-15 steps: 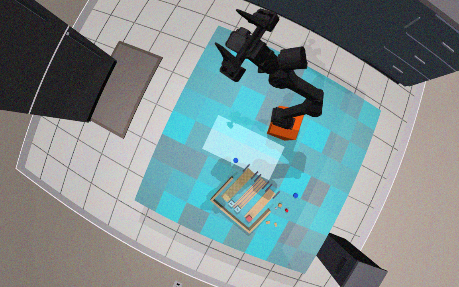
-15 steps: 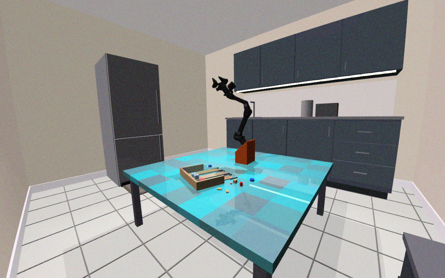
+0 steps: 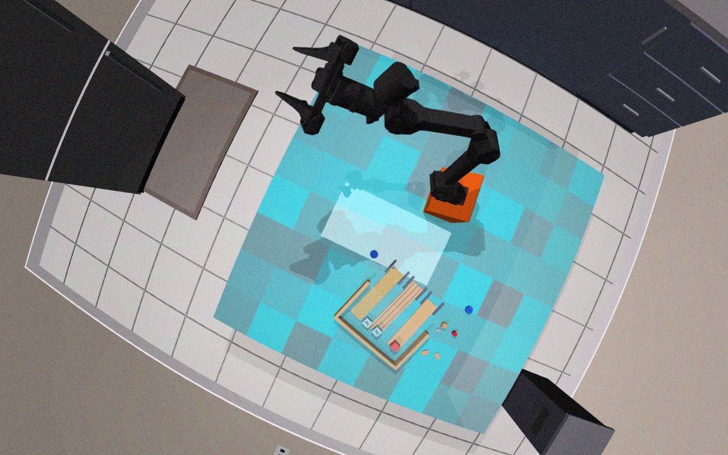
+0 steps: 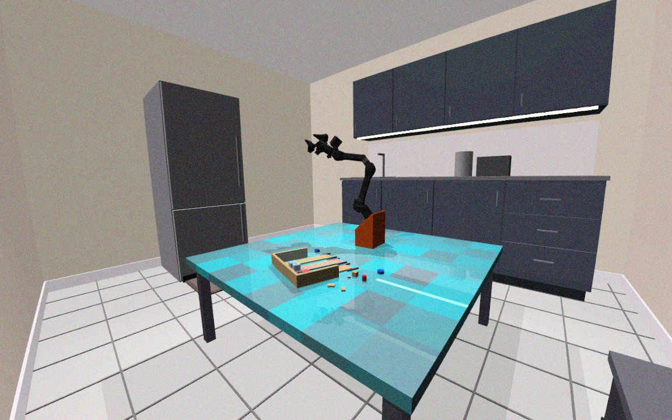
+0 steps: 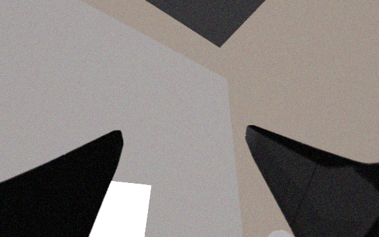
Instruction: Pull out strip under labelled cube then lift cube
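Observation:
My gripper (image 3: 285, 71) (image 4: 311, 138) (image 5: 185, 133) is open and empty, raised high and away from the strips. Three strips lie side by side in a low wooden frame: a patterned yellow one (image 3: 378, 294), a striped one (image 3: 397, 305) and a plain one (image 3: 418, 318). Two pale cubes, one (image 3: 367, 322) and another (image 3: 376, 332), carry dark letter-like marks and sit by the striped strip's inner end. Which strip bears each is too small to tell. A red cube (image 3: 394, 345) sits at the plain strip's inner end. The wrist view shows no strip or cube.
The frame's wooden wall (image 3: 365, 343) (image 4: 317, 277) closes three sides. Dark bars flank the strips' outer ends. A blue disc (image 3: 374, 254) (image 4: 317, 250) and another blue disc (image 3: 468, 309) (image 4: 380, 271) lie outside. A red piece (image 3: 454, 333) (image 4: 364, 277) and small wooden bits lie beside the frame.

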Controlling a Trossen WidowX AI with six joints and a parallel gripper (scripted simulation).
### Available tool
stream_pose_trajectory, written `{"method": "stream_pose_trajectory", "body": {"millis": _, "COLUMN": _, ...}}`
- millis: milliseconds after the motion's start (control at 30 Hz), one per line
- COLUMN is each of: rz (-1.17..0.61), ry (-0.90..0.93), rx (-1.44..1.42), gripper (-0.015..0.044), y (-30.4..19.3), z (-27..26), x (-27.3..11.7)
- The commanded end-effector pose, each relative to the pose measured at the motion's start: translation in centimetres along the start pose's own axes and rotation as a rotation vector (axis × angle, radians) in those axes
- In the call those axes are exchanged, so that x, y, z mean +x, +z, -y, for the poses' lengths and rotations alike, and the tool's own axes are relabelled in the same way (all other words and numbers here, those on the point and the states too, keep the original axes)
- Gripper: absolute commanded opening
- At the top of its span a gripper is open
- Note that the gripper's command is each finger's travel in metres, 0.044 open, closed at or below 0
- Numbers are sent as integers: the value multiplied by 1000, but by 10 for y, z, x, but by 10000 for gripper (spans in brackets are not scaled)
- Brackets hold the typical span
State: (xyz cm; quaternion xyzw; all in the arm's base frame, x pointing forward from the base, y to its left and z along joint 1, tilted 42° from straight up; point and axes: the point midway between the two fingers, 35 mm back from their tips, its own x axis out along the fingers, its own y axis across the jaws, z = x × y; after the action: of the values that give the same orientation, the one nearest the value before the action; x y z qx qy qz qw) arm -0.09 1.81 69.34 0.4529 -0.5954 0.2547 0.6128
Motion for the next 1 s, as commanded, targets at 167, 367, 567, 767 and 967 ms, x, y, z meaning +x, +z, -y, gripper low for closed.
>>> {"method": "stream_pose_trajectory", "body": {"millis": 167, "rz": 109, "ry": -167, "rx": -105, "gripper": 400, "y": 57, "z": 85, "x": 1}}
{"method": "stream_pose_trajectory", "body": {"millis": 367, "rz": 154, "ry": -372, "rx": -238, "gripper": 400, "y": 88, "z": 182, "x": -17}}
{"method": "stream_pose_trajectory", "body": {"millis": 567, "rz": 104, "ry": -627, "rx": -394, "gripper": 400, "y": 89, "z": 281, "x": -60}}
{"method": "stream_pose_trajectory", "body": {"millis": 767, "rz": 11, "ry": -799, "rx": -506, "gripper": 400, "y": 76, "z": 339, "x": -101}}
{"method": "stream_pose_trajectory", "body": {"millis": 967, "rz": -159, "ry": -928, "rx": -560, "gripper": 400, "y": 37, "z": 394, "x": -151}}
